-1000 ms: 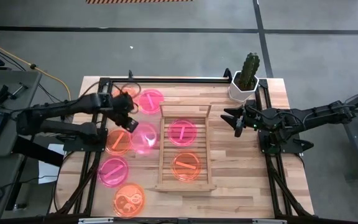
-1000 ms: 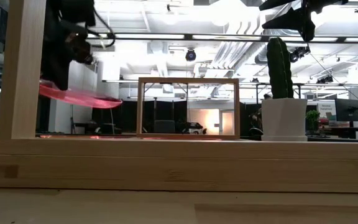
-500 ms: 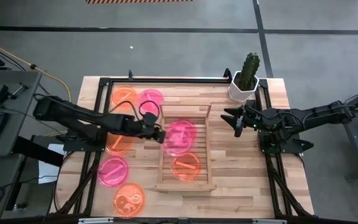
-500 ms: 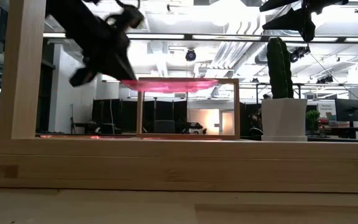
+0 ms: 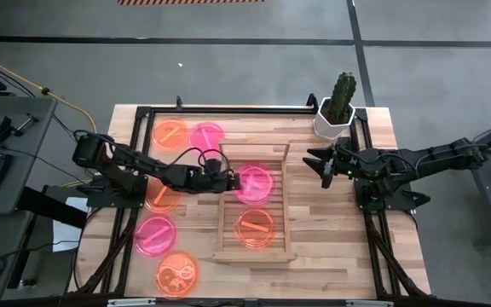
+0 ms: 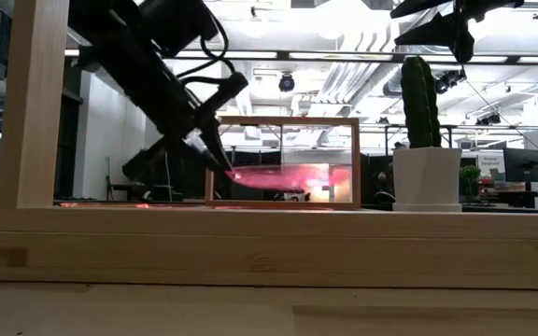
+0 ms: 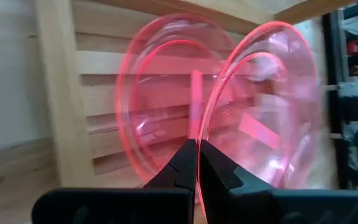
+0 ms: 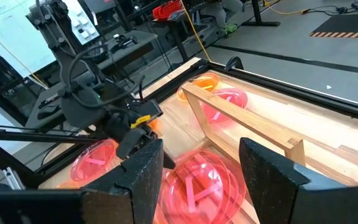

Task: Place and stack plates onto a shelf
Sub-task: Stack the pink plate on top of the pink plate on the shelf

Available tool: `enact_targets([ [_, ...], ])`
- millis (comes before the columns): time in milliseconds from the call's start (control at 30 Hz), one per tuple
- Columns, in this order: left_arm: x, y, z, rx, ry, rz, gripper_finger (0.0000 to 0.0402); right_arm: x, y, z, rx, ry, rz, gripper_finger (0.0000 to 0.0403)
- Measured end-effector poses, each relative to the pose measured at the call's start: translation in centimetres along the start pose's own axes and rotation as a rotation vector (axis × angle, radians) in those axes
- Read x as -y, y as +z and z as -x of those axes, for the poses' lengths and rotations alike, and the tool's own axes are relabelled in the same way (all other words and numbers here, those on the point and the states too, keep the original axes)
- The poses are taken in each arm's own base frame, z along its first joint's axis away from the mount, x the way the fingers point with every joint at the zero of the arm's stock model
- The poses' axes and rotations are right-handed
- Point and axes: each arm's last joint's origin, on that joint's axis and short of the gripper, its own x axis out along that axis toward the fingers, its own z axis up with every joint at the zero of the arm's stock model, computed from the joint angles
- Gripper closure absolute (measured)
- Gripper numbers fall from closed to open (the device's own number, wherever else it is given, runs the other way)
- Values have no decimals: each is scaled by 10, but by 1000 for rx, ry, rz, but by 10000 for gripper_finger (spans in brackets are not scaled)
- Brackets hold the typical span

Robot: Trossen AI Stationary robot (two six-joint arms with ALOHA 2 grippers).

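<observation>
Left claw [image 5: 231, 181] reaches in over the near-rail half of the shelf [image 5: 282, 223], its two dark fingers [image 7: 185, 167] pressed together on the rim of a pink plate [image 5: 257, 182]. Its arm stretches low across the bench [image 5: 331, 239] from the left side, nearly straight, with cables looping over the wrist. In the low view the arm slopes down from upper left and the claw [image 6: 215, 161] holds the plate [image 6: 288, 175] tilted, just inside the shelf's raised rail [image 6: 283, 121].

From the left wrist view, the gripped plate [image 7: 272, 99] stands edge-on past the fingertips, with a second pink plate [image 7: 160, 93] right behind it lying on the slats; whether the two touch cannot be told. Both are translucent, glossy, with a moulded bar mark on the face.

Right claw [image 5: 326, 167] hangs spread and holding nothing beside the potted cactus [image 5: 339, 104], its arm reaching in from the right edge of the bench; its own view shows the wide-apart fingers [image 8: 143, 171].

An orange plate [image 5: 255, 227] lies flat on the front half of the shelf. Left of the shelf, on the bench, sit five more plates: an orange one [image 5: 170, 133] and a pink one [image 5: 207, 136] at the back, an orange one [image 5: 160, 198] partly under the left arm, a pink one [image 5: 155, 234], and an orange one [image 5: 176, 273] nearest the front edge.
</observation>
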Motion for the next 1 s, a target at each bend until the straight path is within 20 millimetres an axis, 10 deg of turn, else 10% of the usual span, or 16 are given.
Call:
enact_targets([
  [633,-10,0,-2,40,97,-28,398,0,0,0,-2,-1,-10,208],
  [1000,-9,2,-3,66,84,-87,331,0,0,0,-1,-1,-10,208],
])
